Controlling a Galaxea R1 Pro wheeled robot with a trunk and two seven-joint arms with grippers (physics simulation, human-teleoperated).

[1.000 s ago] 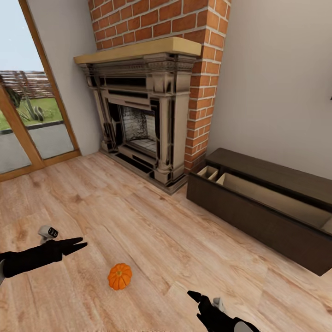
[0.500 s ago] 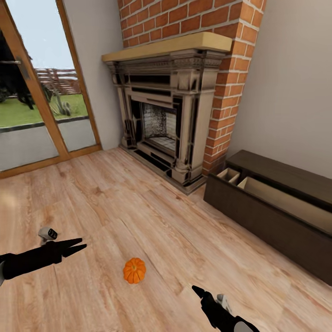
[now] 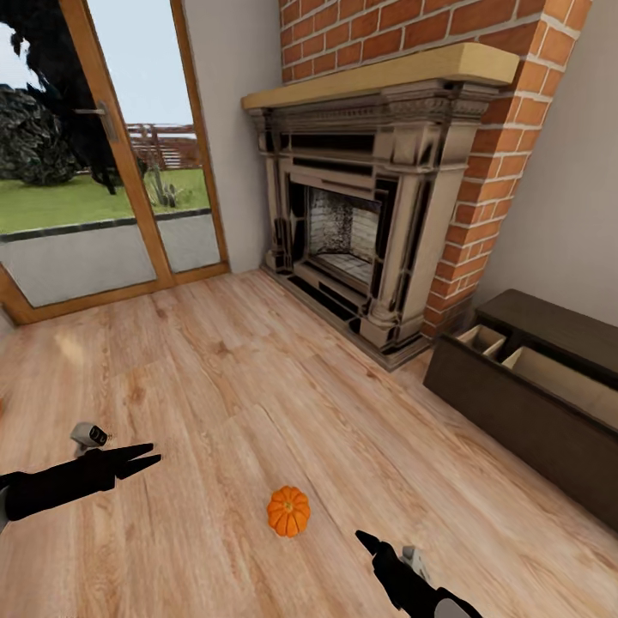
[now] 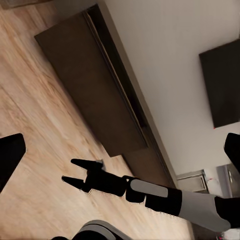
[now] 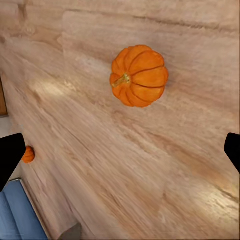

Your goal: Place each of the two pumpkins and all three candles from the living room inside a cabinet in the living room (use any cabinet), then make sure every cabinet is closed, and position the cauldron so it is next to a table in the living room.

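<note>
Two pumpkins counted: one pumpkin [image 3: 288, 511] on the wood floor [image 3: 215, 386], just ahead and to the left of the right gripper [image 3: 367, 542], well apart from it and untouched; seen from the right wrist as the near pumpkin [image 5: 139, 75], stem sideways. A second pumpkin [image 5: 28, 154], far smaller in the right wrist view, half cut off behind a dark fingertip, beside something blue that cannot be made out. One cabinet [image 3: 532, 403], farther ahead and to the right of the right gripper, top drawer pulled out with two pale compartments showing, far end cropped by the frame edge. One fireplace [image 3: 378, 197] beyond, one glass door [image 3: 94, 163] off to the left.

Left gripper [image 3: 142, 456] held above bare floor, jaws parted in a V, nothing between them. Right gripper also seen from the left wrist [image 4: 75, 171], fingers slightly parted, empty.
</note>
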